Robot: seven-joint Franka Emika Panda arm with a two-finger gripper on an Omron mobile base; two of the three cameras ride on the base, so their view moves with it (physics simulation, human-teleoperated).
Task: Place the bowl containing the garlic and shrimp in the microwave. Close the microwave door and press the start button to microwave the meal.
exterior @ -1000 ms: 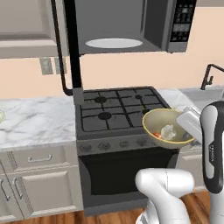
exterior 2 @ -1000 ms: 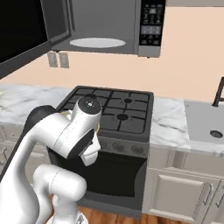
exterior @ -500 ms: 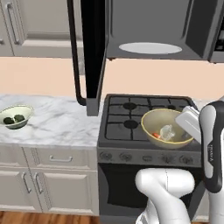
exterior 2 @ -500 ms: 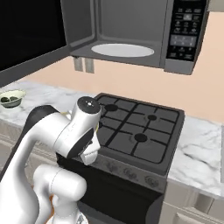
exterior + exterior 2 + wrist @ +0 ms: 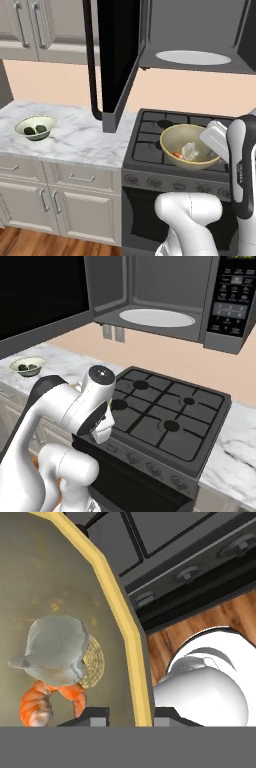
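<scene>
Pinching the yellowish rim between its two dark tips, the gripper holds the round tan bowl at the right centre of the left base view, above the black stove. Inside lie the lumpy whitish garlic and the curled orange shrimp, touching. At the top, the microwave stands open, showing its flat white turntable; its glossy black door hangs at upper centre. A pale bowl sits on the marble counter, left.
</scene>
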